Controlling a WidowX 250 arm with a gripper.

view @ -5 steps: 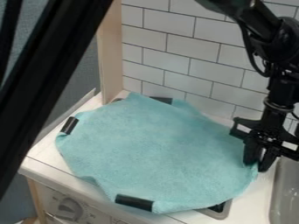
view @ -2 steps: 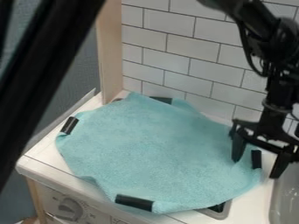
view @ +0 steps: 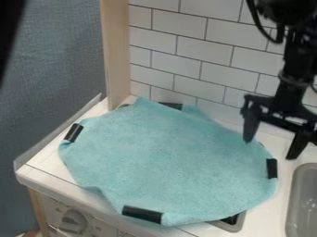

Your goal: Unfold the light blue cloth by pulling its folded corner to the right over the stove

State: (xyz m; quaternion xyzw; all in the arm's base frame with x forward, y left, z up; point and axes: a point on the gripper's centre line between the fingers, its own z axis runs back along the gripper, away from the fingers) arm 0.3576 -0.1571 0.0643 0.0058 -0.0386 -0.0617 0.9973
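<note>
The black two-finger gripper (view: 271, 149) hangs wide open, holding nothing, and the big, soft blue-green cloth (view: 167, 159) spreads out lower and to its left in view, with one short black strip (view: 272, 168) just below it.

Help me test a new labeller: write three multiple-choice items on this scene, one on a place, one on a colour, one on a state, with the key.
1. In the picture, where is the sink relative to the cloth?
A) left
B) right
C) directly above

2. What colour is the cloth?
A) teal
B) red
C) yellow

3. How do the jaws of the gripper stand?
A) pressed together
B) crossed
C) spread apart

Key:
1: B, as the sink sits at the right edge, past the cloth.
2: A, as its whole visible face is blue-green.
3: C, as a wide gap shows between the tips.
</note>
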